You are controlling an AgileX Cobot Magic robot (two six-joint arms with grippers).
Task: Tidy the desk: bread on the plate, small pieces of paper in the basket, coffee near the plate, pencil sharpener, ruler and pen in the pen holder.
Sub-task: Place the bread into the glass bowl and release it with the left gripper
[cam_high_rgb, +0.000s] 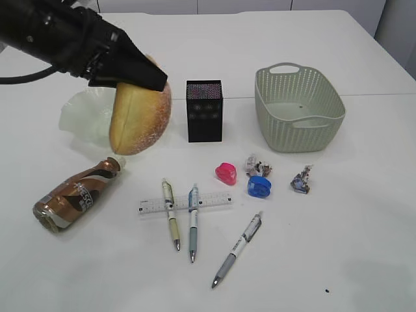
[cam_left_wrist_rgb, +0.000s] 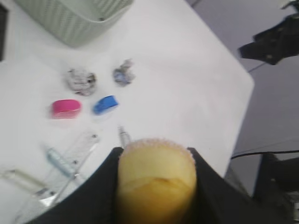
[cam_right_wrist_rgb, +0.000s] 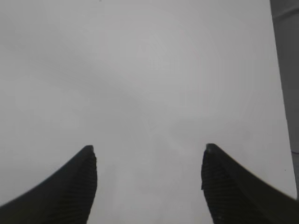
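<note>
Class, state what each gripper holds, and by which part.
Left gripper: round golden-brown bread roll, clamped across its upper sides. Right gripper: open, holding nothing.

It looked like a robotics lab staged as an office: a plain white desk [cam_high_rgb: 364, 247] held scattered stationery beyond the left pincer [cam_left_wrist_rgb: 156, 186] (pens [cam_high_rgb: 193, 221], a ruler [cam_high_rgb: 214, 200], sharpeners [cam_left_wrist_rgb: 105, 104]), with dark cabled equipment [cam_left_wrist_rgb: 275, 182] standing off its right edge.
</note>
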